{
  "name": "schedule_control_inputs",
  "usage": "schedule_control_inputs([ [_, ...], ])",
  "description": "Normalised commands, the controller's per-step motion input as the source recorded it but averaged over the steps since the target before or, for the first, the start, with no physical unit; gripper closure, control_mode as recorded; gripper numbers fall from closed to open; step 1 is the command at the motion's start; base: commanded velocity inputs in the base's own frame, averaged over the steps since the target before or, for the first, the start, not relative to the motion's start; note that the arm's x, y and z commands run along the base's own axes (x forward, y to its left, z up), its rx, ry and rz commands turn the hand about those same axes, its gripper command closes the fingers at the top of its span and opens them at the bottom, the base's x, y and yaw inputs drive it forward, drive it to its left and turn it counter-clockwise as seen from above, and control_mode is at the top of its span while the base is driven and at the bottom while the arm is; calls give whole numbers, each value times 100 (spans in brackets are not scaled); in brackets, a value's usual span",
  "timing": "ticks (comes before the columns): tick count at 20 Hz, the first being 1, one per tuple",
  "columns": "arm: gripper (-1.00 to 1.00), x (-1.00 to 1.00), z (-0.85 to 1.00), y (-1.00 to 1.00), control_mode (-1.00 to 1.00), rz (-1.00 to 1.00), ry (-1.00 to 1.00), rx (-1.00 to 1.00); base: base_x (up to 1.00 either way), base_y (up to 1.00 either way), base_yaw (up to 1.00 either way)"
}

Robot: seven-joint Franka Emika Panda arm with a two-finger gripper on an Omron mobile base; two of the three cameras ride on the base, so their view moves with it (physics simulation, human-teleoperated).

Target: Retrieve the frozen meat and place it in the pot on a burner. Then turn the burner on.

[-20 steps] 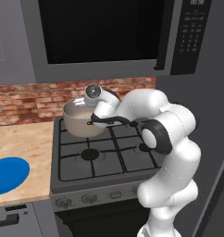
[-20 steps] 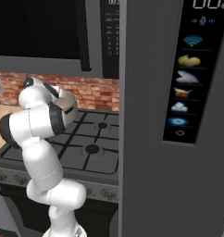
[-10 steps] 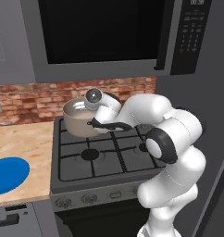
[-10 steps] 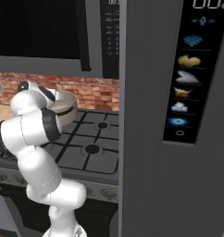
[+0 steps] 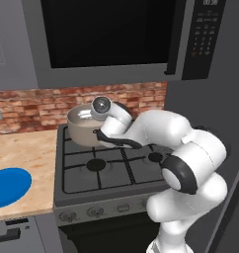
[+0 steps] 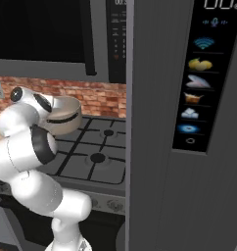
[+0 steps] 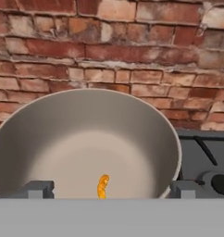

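Meat in the pot, burner not yet lit.

The frozen meat (image 7: pixel 102 186), a tiny orange-yellow curled morsel, lay loose on the floor of the pot (image 7: pixel 86 139), which sat on the rear left burner of the stove (image 5: pixel 116 170) against the brick wall. The gripper (image 7: pixel 107 189) hung just over the pot with its jaws spread wide and empty. The placing looked done; judging by that, turning a knob (image 5: pixel 95 212) on the stove front remained.
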Motion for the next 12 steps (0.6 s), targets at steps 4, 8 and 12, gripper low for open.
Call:
schedule_control_inputs([
  [4, -100, -45, 25, 0, -100, 0, 0, 4, 0, 0, 0],
  [8, -100, -56, 0, 0, -100, 0, 0, 0, 0, 0, 0],
  [12, -100, -67, 0, 0, -100, 0, 0, 0, 0, 0, 0],
])
